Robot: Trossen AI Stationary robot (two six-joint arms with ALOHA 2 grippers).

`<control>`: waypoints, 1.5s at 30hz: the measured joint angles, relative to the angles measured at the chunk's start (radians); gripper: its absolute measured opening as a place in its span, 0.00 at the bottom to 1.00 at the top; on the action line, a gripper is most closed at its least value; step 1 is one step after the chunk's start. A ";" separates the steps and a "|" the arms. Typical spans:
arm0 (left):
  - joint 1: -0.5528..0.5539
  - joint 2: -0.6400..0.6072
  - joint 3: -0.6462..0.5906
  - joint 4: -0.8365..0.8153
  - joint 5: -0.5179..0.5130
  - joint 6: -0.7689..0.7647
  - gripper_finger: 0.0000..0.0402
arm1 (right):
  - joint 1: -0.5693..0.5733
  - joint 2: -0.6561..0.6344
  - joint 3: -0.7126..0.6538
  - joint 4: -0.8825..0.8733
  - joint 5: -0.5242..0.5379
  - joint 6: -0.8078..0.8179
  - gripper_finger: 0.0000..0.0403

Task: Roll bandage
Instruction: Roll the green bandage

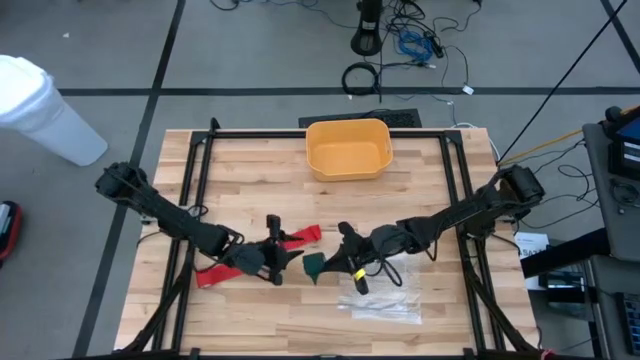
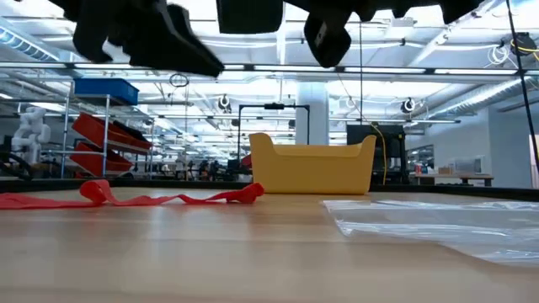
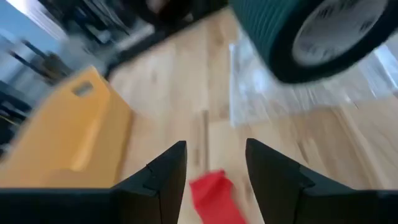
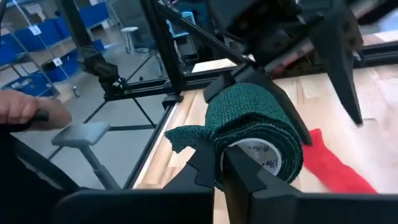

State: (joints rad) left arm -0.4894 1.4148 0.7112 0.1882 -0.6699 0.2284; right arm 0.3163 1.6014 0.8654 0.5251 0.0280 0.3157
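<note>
Both arms are extended inward from the table's side edges and meet near the middle of the near half of the wooden table (image 1: 420, 190). The left gripper (image 1: 277, 252) is held above the table with its fingers (image 3: 165, 177) spread apart and nothing between them; in the left wrist view one end of the bandage (image 3: 213, 194) is seen on the table below the gap. The bandage (image 1: 258, 254), a bright red strip, is laid flat and unrolled on the table, running from the near left under the left gripper to a crumpled end (image 2: 247, 193) nearer the centre. The right gripper (image 1: 345, 256) is raised off the table, just right of the left gripper, and is closed on a dark green roll of wrap (image 4: 256, 127) wound on a white core, with a loose tail hanging from it. Print on the white core is visible but cannot be read. A clear plastic bag (image 1: 385, 302) lies flat on the near right of the table, below the right gripper. A yellow bin (image 1: 347, 148) stands at the far centre. A person's hand (image 4: 25, 111) is seen beyond the table in the right wrist view.
</note>
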 joint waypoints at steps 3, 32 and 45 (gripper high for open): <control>-0.017 0.000 0.000 0.050 -0.045 0.043 0.43 | -0.015 0.000 0.000 -0.009 -0.003 0.015 0.00; -0.132 -0.007 0.002 0.179 -0.197 0.175 0.43 | -0.052 0.005 0.000 0.028 0.087 0.006 0.00; -0.130 -0.007 0.001 0.200 -0.280 0.283 0.43 | -0.063 0.006 0.000 0.051 -0.008 0.008 0.00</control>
State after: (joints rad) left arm -0.6193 1.4075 0.7124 0.3877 -0.9497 0.5113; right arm 0.2535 1.6070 0.8652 0.5757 0.0203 0.3238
